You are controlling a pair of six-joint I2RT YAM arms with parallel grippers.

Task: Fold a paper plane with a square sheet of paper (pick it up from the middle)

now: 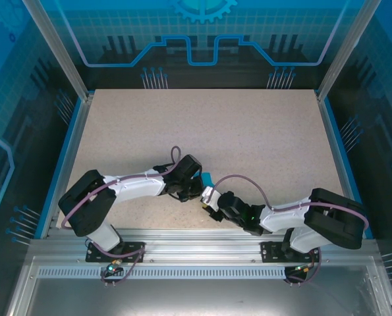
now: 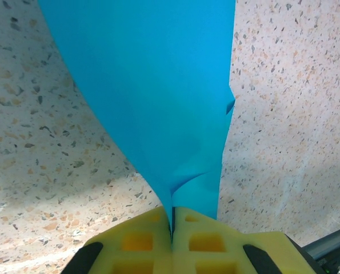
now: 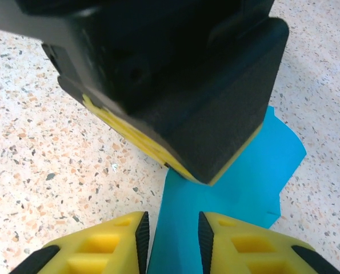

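Just one sheet [image 2: 158, 85], two tools [image 2: 172, 228] [image 3: 174, 235]

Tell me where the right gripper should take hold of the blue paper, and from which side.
Grip the free strip of the square sheet of paper right beside the left gripper, which is shut on it. Come straight in from the right arm's own side. The right gripper stands open with that strip running between its jaws, so closing there should catch the thin sheet across its faces.
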